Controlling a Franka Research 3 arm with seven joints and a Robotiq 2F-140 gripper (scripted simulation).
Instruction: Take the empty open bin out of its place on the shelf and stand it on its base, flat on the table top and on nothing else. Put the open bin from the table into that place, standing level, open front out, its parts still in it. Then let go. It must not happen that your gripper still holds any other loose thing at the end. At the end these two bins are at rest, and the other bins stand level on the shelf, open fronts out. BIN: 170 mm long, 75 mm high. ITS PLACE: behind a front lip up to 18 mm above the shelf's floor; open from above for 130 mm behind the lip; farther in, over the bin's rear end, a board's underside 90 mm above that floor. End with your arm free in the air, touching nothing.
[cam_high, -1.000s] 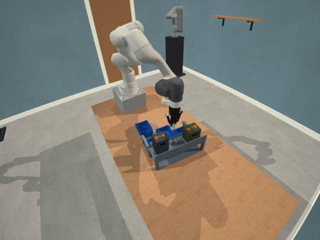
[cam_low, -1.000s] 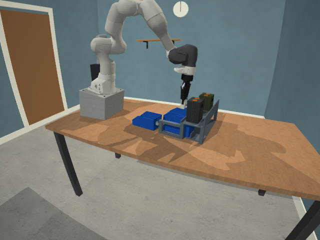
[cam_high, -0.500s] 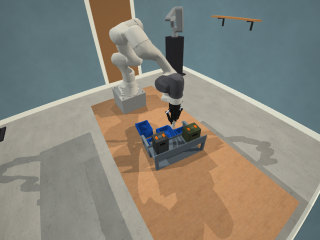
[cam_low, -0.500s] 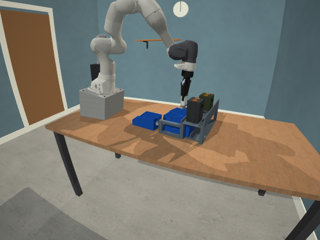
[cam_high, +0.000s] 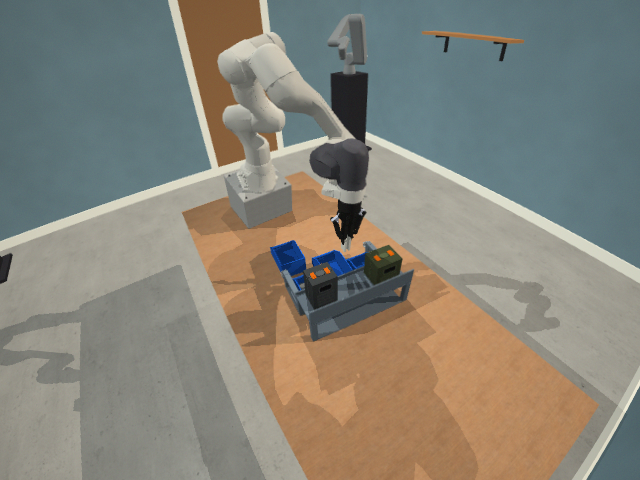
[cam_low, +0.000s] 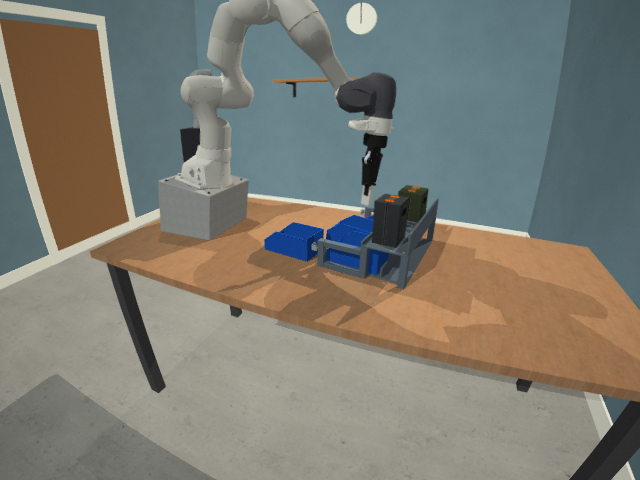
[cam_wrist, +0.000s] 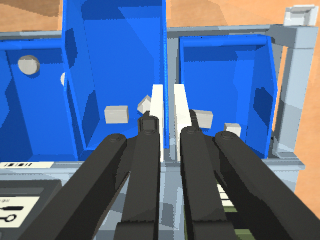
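My gripper (cam_high: 346, 248) (cam_low: 366, 201) (cam_wrist: 168, 99) is slightly open with nothing between its fingertips. It points down above the gap between the middle and right bins. The blue middle bin (cam_high: 330, 260) (cam_low: 351, 232) (cam_wrist: 120, 50) holds two visible pale parts near its rear. Its front sticks out over the front lip of the grey shelf (cam_high: 361, 301) (cam_low: 424, 227) (cam_wrist: 292, 75), and it looks raised and tilted. Another blue bin (cam_high: 286, 255) (cam_low: 294, 240) stands on the table before the shelf; no parts show in it. Whether it touches the shelf is unclear.
The right bin (cam_high: 357, 261) (cam_wrist: 225, 70) and left bin (cam_high: 298, 282) (cam_wrist: 35, 110) sit in the shelf with parts inside. A dark grey case (cam_high: 321, 286) (cam_low: 390, 219) (cam_wrist: 25, 210) and a green case (cam_high: 383, 264) (cam_low: 415, 204) stand on the board behind the bins.
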